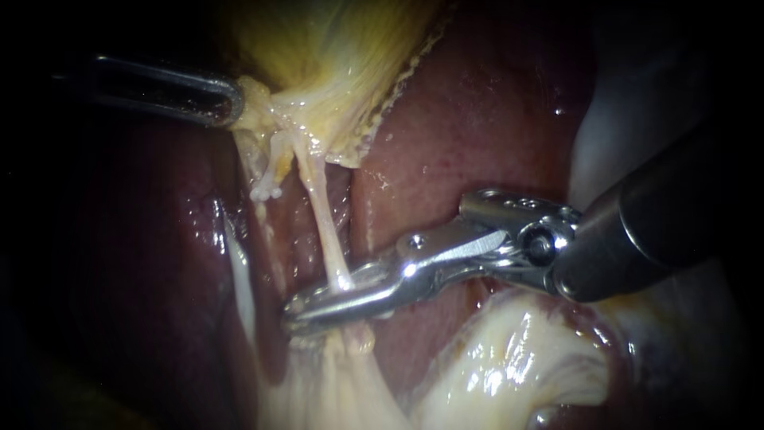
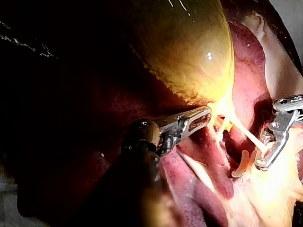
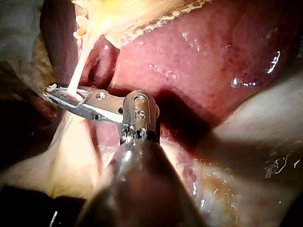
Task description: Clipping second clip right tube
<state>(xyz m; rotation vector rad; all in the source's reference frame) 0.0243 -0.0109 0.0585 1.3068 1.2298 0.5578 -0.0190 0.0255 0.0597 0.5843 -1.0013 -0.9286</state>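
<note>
Closest in, my right instrument (image 1: 293,312) is clamping its jaws across the right tube (image 1: 321,211), near its lower end. My left instrument (image 1: 237,102) is gripping the gallbladder (image 1: 342,56) neck, jaws closed on it, stretching the tube. As I judge it, I should be easing my right jaws slightly, without pulling.

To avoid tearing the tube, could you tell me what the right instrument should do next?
Probably open slightly without pulling: the jaws of the right instrument are shut across the taut tube, which the left instrument tensions by gripping the gallbladder.
</note>
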